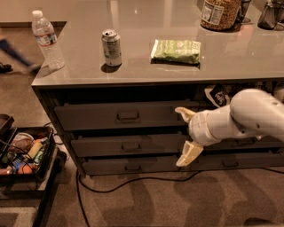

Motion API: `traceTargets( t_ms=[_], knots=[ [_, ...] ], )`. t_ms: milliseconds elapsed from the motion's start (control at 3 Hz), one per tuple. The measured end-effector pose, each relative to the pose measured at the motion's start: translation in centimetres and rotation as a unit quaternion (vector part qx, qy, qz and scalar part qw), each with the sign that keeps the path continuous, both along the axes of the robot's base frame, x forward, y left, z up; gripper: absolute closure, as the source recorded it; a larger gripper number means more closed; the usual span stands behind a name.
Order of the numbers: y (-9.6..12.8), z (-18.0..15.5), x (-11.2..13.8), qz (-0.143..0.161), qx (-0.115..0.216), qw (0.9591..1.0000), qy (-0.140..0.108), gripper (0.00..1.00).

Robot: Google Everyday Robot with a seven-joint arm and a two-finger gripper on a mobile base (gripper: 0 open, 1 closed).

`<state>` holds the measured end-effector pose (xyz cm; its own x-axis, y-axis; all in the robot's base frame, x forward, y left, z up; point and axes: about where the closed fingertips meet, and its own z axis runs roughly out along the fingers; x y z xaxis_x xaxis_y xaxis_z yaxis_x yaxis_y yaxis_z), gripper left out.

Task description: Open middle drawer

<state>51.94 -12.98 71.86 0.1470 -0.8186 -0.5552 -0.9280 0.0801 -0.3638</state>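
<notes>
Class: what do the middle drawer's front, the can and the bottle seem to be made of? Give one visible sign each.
Middle drawer: matte grey, probably painted metal or laminate. Can: shiny metal. Bottle: clear plastic, see-through. Gripper, jaws open, hovers before the drawers.

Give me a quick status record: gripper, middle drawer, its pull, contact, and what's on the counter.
gripper: open, fingers one above the other, in front of the drawer fronts
middle drawer: looks shut
pull: central bar, left of the gripper, nothing on it
contact: none visible between gripper and pull
counter: water bottle, can, green packet, jar
floor: black cable along the cabinet base
</notes>
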Motion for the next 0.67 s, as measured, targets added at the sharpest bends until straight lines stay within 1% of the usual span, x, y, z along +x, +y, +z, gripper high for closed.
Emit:
traceTargets(
  t_ms=[333,667],
  knots=[
    [1.7,-4.9,0.7,-0.001,0.013,0.9999,0.007,0.00],
    [3.0,-8.6,1.5,-0.012,0.030,0.9995,0.005,0.00]
  ],
)
